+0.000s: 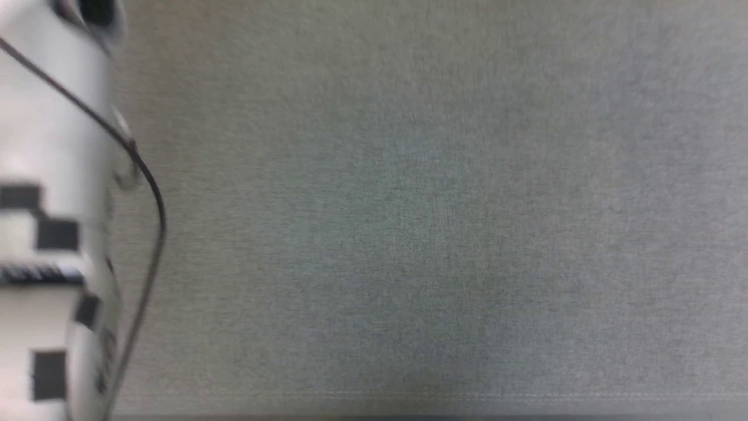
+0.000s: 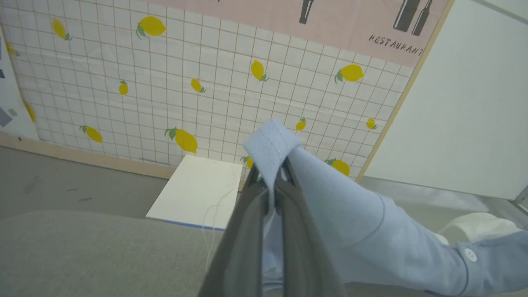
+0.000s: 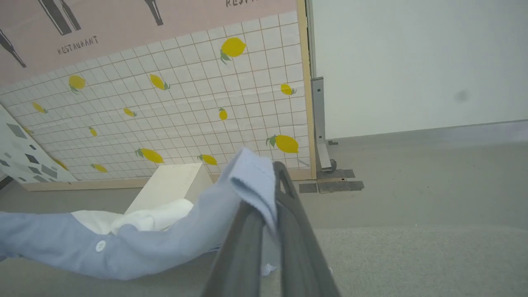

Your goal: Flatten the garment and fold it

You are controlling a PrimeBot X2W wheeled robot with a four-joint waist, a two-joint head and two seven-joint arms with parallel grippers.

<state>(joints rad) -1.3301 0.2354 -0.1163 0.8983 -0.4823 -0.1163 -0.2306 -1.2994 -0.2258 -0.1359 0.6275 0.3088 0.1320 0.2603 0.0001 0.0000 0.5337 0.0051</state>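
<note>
Left hand clamped on garment edge, right hand on another edge

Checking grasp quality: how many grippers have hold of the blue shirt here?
2. The left gripper pinches one edge of the shirt, seen in its wrist view; the right gripper pinches another edge in its own.

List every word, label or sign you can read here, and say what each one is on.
"RESTAURANT": on the pink poster above the lemon tiles, in both wrist views.
Second word on that poster, at the right wrist view's top edge: cut off.
Dark label on the pale forearm: too blurred.
</note>
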